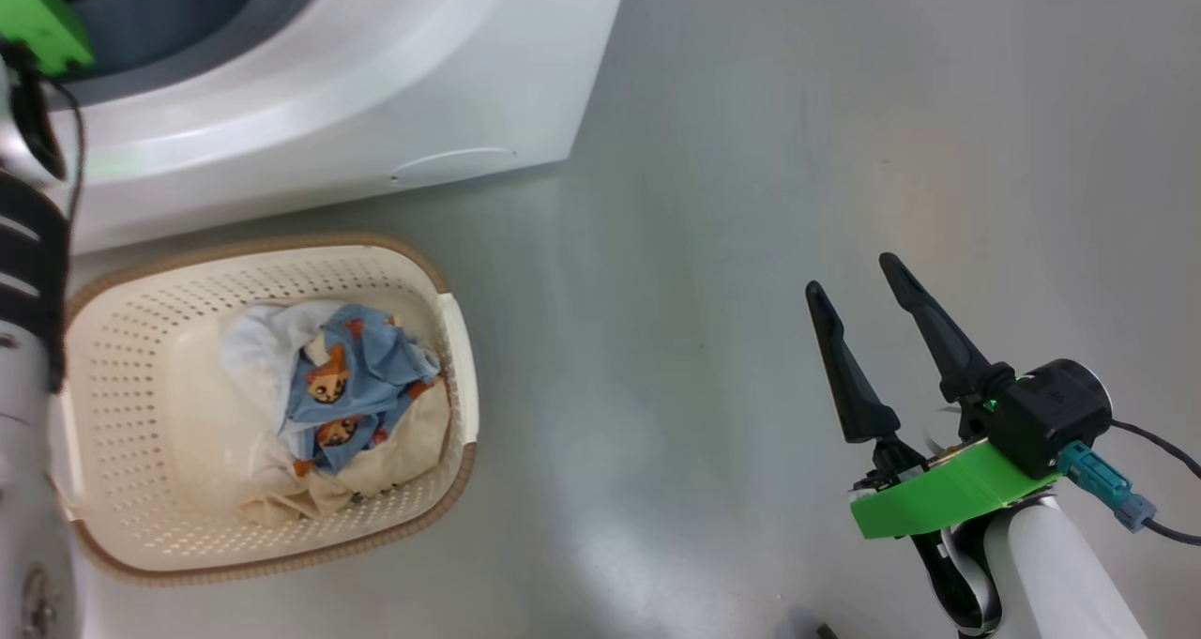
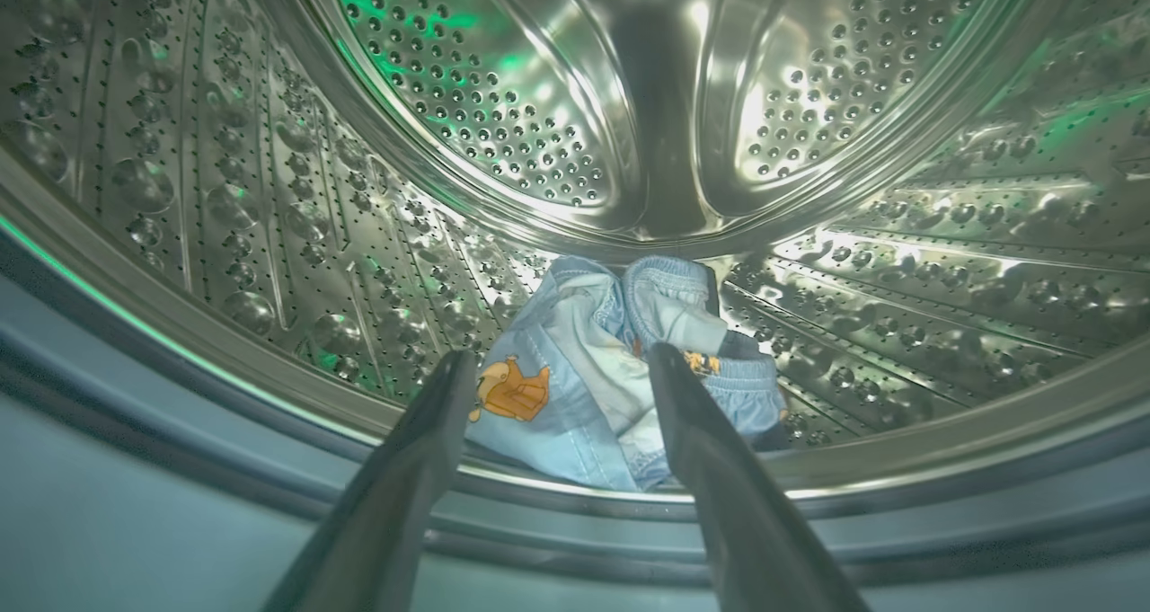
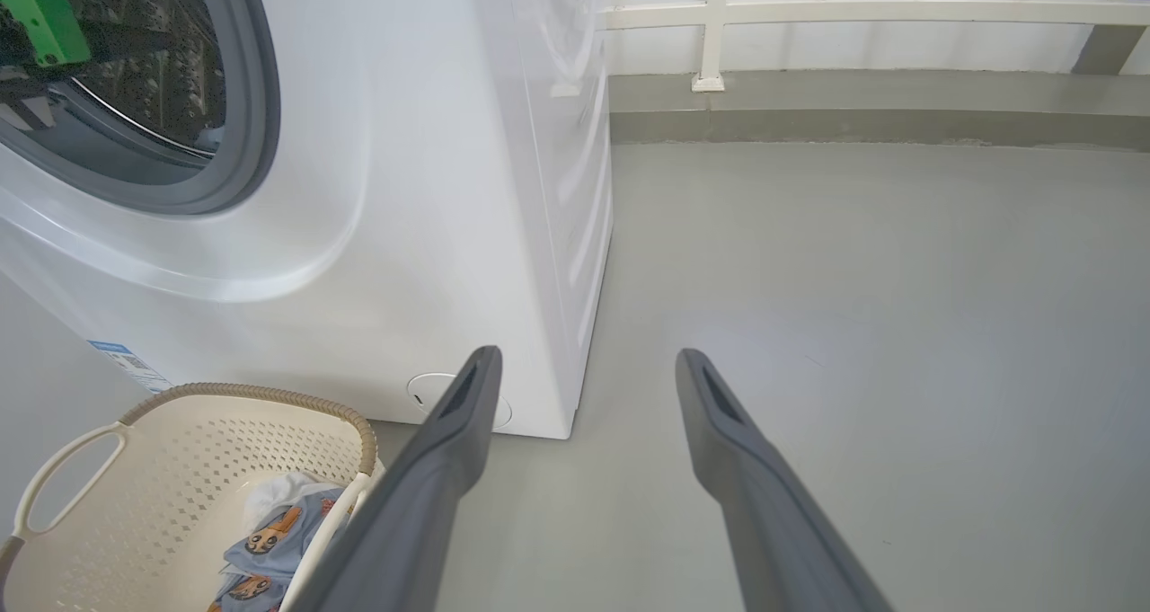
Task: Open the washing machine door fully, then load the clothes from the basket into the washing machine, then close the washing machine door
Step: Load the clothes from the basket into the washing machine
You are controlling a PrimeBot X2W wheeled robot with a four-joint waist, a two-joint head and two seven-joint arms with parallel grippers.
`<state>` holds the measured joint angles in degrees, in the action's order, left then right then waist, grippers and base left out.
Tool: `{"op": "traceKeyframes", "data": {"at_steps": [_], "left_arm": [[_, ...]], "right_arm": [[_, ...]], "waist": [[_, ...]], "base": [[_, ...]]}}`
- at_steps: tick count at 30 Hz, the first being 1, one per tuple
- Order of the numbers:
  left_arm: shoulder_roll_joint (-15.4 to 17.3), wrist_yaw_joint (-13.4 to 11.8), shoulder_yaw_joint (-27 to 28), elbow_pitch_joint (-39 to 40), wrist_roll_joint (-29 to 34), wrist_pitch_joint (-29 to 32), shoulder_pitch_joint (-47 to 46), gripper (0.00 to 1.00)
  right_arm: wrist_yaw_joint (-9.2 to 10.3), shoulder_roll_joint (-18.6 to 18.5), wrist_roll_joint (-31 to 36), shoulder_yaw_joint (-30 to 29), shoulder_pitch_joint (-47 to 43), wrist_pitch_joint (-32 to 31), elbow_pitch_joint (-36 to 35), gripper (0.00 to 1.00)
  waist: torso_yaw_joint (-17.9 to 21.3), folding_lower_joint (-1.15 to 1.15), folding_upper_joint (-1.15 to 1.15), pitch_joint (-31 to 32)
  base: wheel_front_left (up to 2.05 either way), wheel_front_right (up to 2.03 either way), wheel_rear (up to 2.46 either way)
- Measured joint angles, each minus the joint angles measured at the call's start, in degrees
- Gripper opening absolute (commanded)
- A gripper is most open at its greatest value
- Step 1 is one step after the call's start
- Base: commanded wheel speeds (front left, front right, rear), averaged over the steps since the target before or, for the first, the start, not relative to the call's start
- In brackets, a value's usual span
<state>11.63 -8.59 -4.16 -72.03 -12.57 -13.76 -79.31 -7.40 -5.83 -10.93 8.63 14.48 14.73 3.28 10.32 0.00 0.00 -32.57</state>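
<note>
**Both claws spread and empty, one garment in the drum**

Our right gripper (image 1: 851, 273) hangs above the grey floor (image 1: 751, 151), off the front corner of the washing machine (image 1: 375, 85), fingers spread, holding nothing. The basket (image 1: 141, 386) stands just before the washing machine, with clothes (image 1: 352, 386) inside. Our left gripper (image 2: 561, 358) is at the machine's mouth, fingers apart, empty. Deeper, a light blue garment (image 2: 575, 405) lies on the steel drum (image 2: 269, 190).

You have wide bare floor (image 1: 798, 104) to the right of the washing machine (image 1: 422, 76), all around your right claw (image 1: 850, 273). The basket (image 1: 131, 386) sits just beside the machine's front. Inside the drum (image 2: 225, 190) your left claw (image 2: 561, 356) has room on every side; only some clothes (image 2: 575, 405) lie on the bottom ahead.
</note>
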Motion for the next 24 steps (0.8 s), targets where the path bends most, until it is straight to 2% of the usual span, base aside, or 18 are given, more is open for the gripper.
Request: {"op": "traceKeyframes", "data": {"at_steps": [10, 19, 24], "left_arm": [[-1.9, 1.4, -0.2, 3.9, -1.5, -0.9, 5.5, 1.00], [-3.8, 2.6, -0.9, 13.2, -1.5, -0.9, 13.6, 1.00], [-4.7, 3.4, -1.0, 19.0, -1.5, -0.9, 22.2, 1.00]], "right_arm": [[0.00, -0.1, 0.0, -1.2, 0.0, 0.0, 0.0, 1.00], [0.00, -0.1, 0.0, -2.3, -0.1, 0.0, 0.1, 1.00], [0.00, -0.1, 0.0, -3.4, -0.6, 0.0, 0.4, 1.00]], "waist": [[-2.3, 0.00, 0.00, 2.1], [-4.0, 0.00, 0.00, 4.6], [-4.9, 0.00, 0.00, 7.2]], "base": [[0.00, 0.00, 0.00], [0.00, 0.00, 0.00], [0.00, 0.00, 0.00]]}}
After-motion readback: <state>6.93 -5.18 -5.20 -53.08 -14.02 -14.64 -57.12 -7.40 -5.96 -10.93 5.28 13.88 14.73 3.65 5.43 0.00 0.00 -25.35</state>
